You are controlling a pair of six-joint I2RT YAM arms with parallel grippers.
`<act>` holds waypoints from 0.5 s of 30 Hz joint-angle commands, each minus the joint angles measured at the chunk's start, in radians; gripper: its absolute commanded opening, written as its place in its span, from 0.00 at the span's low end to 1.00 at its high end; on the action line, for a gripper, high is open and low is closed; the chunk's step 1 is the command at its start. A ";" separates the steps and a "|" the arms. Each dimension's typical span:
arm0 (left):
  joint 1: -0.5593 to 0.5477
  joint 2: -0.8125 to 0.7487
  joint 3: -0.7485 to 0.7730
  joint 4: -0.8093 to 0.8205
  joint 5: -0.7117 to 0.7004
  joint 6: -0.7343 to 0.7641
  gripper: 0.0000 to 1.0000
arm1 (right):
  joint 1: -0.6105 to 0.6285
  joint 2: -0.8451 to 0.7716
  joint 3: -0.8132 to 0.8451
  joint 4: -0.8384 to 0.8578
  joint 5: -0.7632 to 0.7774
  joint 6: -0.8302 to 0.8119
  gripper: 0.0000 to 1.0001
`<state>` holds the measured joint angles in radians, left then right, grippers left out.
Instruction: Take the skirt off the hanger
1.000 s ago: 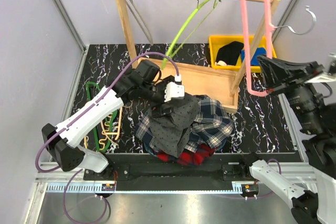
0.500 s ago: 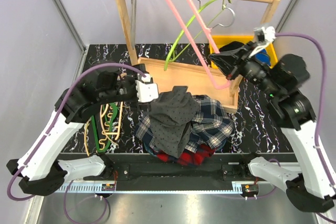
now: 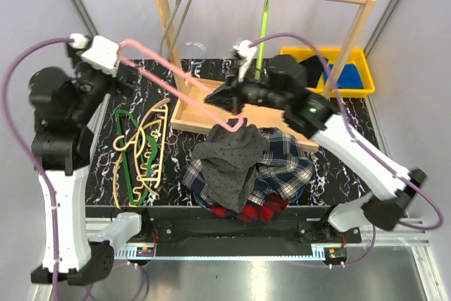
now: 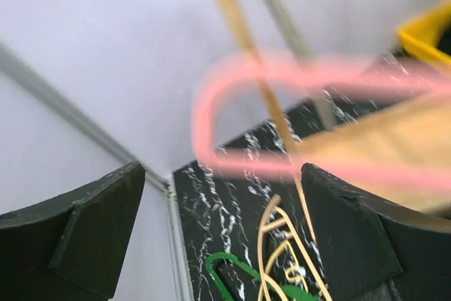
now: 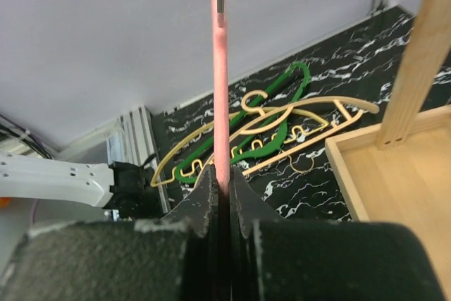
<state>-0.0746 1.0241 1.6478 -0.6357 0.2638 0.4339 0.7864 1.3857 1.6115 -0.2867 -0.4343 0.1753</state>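
Skirt off the pink hanger, lying on the clothes pile

The grey dotted skirt [image 3: 229, 160] lies loose on top of a pile of clothes [image 3: 289, 163] on the tabletop [image 3: 352, 153], near the front edge. The right hand [image 5: 222, 185] is up above the skirt's far edge, not touching it, and is squeezed tight on the bare pink hanger [image 5: 219, 89]. The hanger's low end hangs just over the skirt. The left hand [image 4: 222, 174] is up high on the left, well apart from the skirt. Its fingers are spread wide, with the hanger's blurry far end between them.
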 commanded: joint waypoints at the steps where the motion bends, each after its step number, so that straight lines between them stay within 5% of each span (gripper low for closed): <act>1: 0.099 -0.079 -0.034 0.211 -0.040 -0.187 0.99 | 0.062 0.122 0.111 0.001 -0.024 -0.095 0.00; 7: 0.142 -0.087 -0.132 0.274 -0.003 -0.271 0.99 | 0.102 0.352 0.182 0.064 -0.083 -0.088 0.00; 15: 0.144 -0.009 -0.138 0.283 0.084 -0.347 0.99 | 0.120 0.601 0.200 0.394 -0.224 0.125 0.00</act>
<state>0.0620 0.9913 1.5112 -0.3985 0.2821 0.1314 0.8959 1.9564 1.7939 -0.1524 -0.5480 0.1684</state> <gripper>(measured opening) 0.985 0.039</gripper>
